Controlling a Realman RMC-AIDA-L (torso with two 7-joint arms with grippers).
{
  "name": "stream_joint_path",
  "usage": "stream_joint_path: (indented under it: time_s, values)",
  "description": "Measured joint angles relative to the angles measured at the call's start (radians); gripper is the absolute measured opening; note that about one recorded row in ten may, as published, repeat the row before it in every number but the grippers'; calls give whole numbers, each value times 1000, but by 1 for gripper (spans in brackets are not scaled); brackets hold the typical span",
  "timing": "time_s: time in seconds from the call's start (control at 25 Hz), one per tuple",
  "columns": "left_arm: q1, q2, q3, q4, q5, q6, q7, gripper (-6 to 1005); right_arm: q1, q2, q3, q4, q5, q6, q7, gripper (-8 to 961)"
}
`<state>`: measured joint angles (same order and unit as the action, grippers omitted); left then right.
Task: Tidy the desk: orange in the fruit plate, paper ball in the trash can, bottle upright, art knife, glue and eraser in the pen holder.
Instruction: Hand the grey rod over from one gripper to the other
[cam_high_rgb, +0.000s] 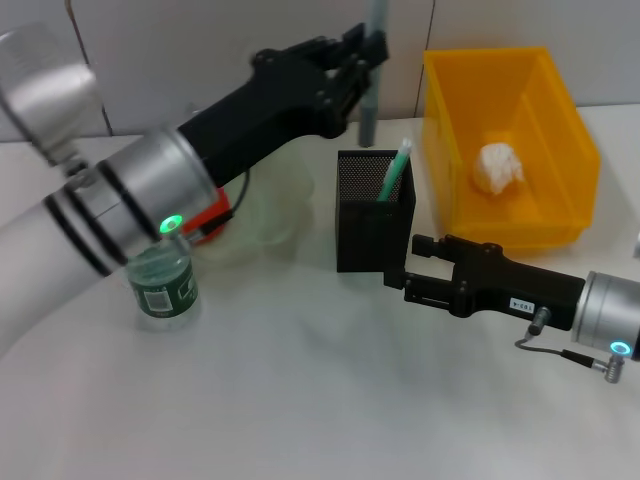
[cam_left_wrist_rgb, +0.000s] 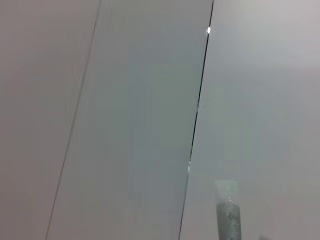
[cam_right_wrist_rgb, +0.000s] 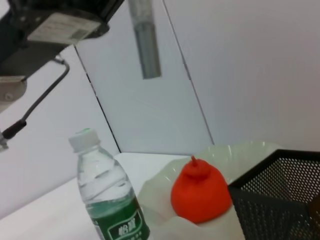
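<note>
We've got our left gripper (cam_high_rgb: 368, 52) up high in front of the pen holder (cam_high_rgb: 372, 215), fingers pinched on a slim grey-green stick (cam_high_rgb: 372, 75) that hangs upright. It looks like the glue or the art knife; we can't tell which. One green-tipped item (cam_high_rgb: 396, 170) already leans inside the holder.

Our right gripper (cam_high_rgb: 420, 268) sits low at the holder's four o'clock, right up against its wall, apparently steadying it; its fingers are wide open.

Elsewhere things look done: orange (cam_right_wrist_rgb: 200, 192) in the fruit plate (cam_right_wrist_rgb: 160, 185), bottle (cam_high_rgb: 163, 279) standing upright at nine o'clock of the holder, paper ball (cam_high_rgb: 498, 166) in the yellow trash can (cam_high_rgb: 560, 150).

So, the drop. The stick hangs high up, nearer us than the holder, not over the mouth yet. We'd bring it toward twelve o'clock until it centres over the open half, clear of the leaning item. Keep it vertical, lower the tip past the rim before we let go, and keep the holder braced so it doesn't tip.
</note>
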<state>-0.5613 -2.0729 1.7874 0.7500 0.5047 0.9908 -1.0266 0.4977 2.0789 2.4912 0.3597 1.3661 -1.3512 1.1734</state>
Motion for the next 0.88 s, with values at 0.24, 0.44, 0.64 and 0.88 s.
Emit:
stream_joint_path:
  time_s: [0.24,0.44,0.64,0.88]
  values:
    - [86,5,0,69,5,31,1,142,-27,0,0,33,30,-77,0,763]
    - [157,16,-21,75,43,103,0,142,-58,-4,0,83,65,-163,18,763]
    - [179,13,-81,72,139,159,-12,142,-68,-8,0,127,66,-229,57,763]
    - [197,21,-93,68,163,202,-27,142,-73,-13,-8,188,59,-298,101,763]
